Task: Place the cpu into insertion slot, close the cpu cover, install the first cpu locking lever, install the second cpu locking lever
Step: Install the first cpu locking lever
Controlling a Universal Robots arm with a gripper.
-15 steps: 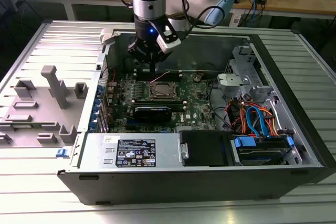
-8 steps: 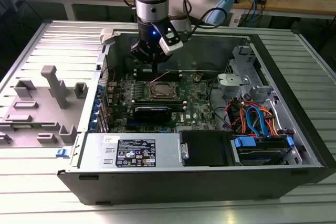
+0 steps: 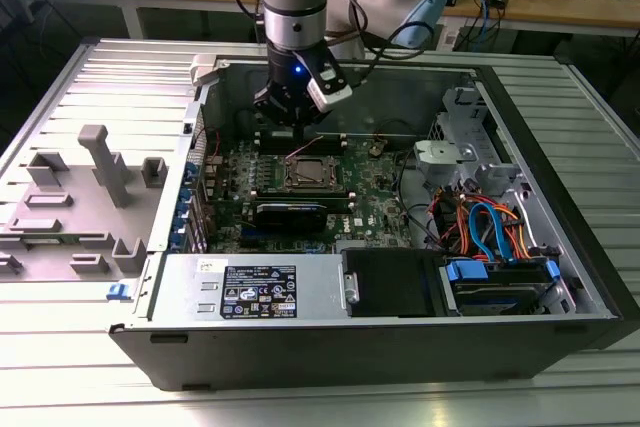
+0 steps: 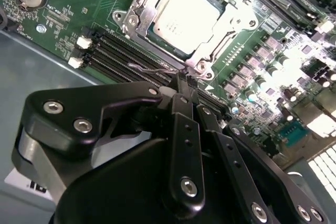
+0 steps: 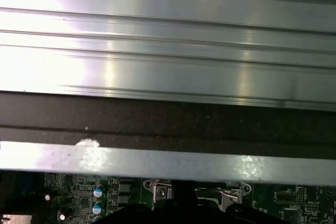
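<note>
Gripper (image 4: 187, 80) pinches wire locking lever (image 4: 157, 71) beside cpu (image 4: 181, 17).

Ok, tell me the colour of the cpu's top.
Dull silver-grey, seen best in the second wrist view: the cpu.

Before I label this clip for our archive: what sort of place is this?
Probably an electronics lab or robotics test bench: an opened computer case lies on a ribbed metal table, with a cable-strewn workbench behind and grey fixtures beside it.
</note>
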